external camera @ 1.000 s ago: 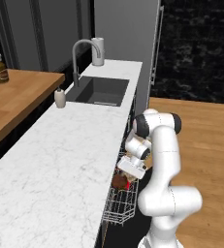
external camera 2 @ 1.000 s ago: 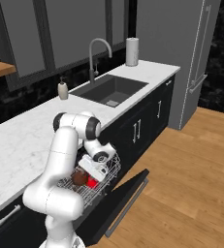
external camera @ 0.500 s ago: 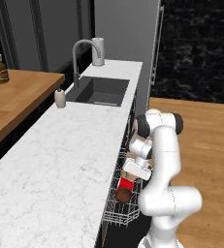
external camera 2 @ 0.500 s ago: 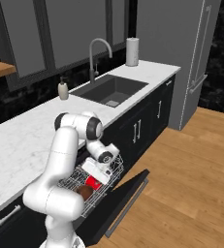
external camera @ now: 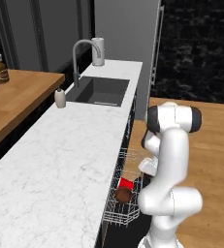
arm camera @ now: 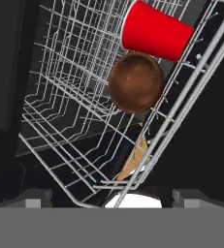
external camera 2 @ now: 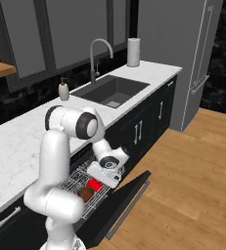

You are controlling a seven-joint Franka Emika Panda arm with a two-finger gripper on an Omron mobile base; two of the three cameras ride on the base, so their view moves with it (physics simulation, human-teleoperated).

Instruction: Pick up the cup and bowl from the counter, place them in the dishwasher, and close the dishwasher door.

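Resting in the pulled-out wire rack point(arm camera: 74, 97) of the dishwasher point(external camera 2: 92, 215), the red cup point(arm camera: 154, 31) lies on its side; the brown bowl point(arm camera: 135, 82) sits just beside it, touching or almost touching; both are near one edge of the rack; the hand point(external camera 2: 104, 175) hangs over the rack with its two fingers spread wide and nothing between them; the dishwasher door point(external camera 2: 122, 205) is folded down in front, open; the white marble desk point(external camera: 50, 160) runs above the rack toward a dark sink point(external camera: 98, 91) with a soap bottle point(external camera: 59, 98) beside it.
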